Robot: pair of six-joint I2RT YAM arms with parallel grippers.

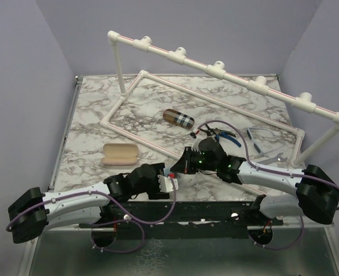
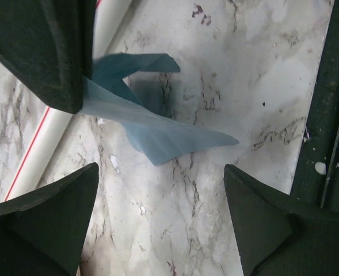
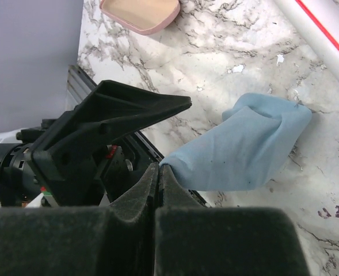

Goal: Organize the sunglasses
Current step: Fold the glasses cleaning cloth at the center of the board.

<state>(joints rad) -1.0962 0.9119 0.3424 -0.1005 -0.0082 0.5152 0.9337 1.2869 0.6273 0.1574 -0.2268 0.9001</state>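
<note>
The blue-framed sunglasses [image 1: 256, 134] lie at the right of the table. A metal wrench lies just in front of them. My right gripper [image 1: 181, 165] is shut on a corner of a light blue cloth [image 3: 244, 149], which hangs down onto the marble; in the right wrist view the right gripper [image 3: 159, 168] pinches the cloth's edge. My left gripper [image 2: 160, 192] is open and empty, low over the table just in front of the cloth [image 2: 152, 126]. Neither gripper is near the glasses.
Black-and-blue pliers [image 1: 222, 135] lie left of the glasses. A brown plaid case [image 1: 178, 118] sits mid-table and an open pink case [image 1: 120, 154] at the left. A white pipe frame [image 1: 215, 69] spans the back, and its floor pipe [image 1: 136, 135] runs close to the grippers.
</note>
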